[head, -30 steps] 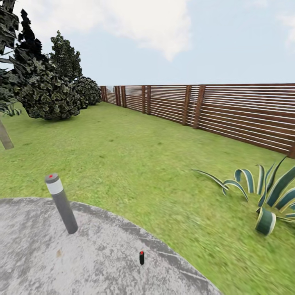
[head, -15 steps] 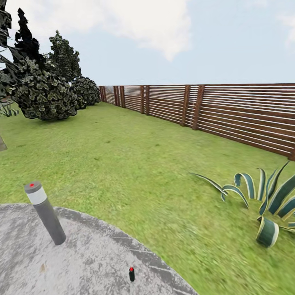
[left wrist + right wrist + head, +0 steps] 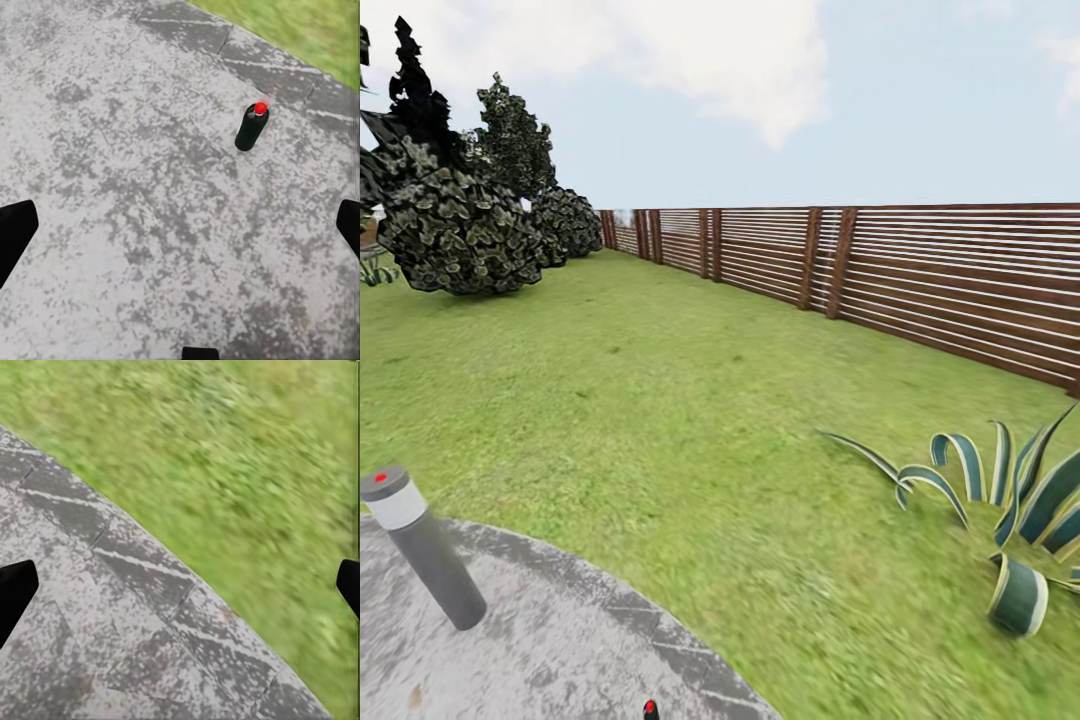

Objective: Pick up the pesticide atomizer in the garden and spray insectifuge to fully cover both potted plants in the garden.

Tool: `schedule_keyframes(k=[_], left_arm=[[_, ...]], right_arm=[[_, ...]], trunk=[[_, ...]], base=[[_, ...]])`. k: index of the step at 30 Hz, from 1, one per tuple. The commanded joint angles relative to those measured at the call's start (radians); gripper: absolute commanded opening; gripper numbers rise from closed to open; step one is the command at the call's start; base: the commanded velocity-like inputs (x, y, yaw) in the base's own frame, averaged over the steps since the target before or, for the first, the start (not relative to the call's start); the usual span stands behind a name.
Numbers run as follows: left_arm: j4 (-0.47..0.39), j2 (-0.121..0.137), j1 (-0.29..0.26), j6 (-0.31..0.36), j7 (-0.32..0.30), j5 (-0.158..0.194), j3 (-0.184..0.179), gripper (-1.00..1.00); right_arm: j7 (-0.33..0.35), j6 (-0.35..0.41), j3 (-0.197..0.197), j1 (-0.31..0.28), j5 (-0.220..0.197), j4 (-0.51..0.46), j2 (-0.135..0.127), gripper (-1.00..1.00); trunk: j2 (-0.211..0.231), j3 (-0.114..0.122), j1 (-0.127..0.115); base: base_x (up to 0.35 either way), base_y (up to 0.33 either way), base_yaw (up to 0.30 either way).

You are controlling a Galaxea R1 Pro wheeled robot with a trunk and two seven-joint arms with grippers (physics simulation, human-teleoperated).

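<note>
Rough grey paving [image 3: 135, 187] bordering lawn [image 3: 690, 400]. Pesticide atomizer [image 3: 251, 127] stands upright, untouched, near the paving edge, ahead of the left gripper [image 3: 180, 225]; both grippers' fingers spread wide, empty. Risk: a glancing finger topples the slim bottle.

1. No text, label, brand, number or sign can be read in any view.
2. The pesticide atomizer [image 3: 251, 127] carries a plain dark body and a red top, with no lettering legible.
3. The grey bollard light [image 3: 422, 545] bears a red dot, not a character.
</note>
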Motion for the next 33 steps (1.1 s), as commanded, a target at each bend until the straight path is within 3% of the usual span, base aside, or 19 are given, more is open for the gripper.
schedule_keyframes(k=[1, 20, 33], left_arm=[[0.000, 0.000, -0.001, -0.003, 0.000, 0.002, 0.001, 1.00], [0.000, 0.000, -0.001, -0.003, 0.001, 0.002, 0.001, 1.00], [0.000, 0.000, -0.001, -0.003, 0.001, 0.002, 0.001, 1.00]], right_arm=[[-0.001, -0.003, 0.001, -0.001, 0.001, 0.001, 0.000, 1.00], [-0.001, -0.003, 0.001, -0.001, 0.001, 0.001, 0.000, 1.00], [-0.001, -0.003, 0.001, -0.001, 0.001, 0.001, 0.000, 1.00]], trunk=[[0.000, -0.001, 0.000], [0.000, -0.001, 0.000], [0.000, 0.000, 0.000]], base=[[0.286, -0.207, 0.000], [0.281, -0.213, 0.026], [0.237, -0.249, 0.179]])
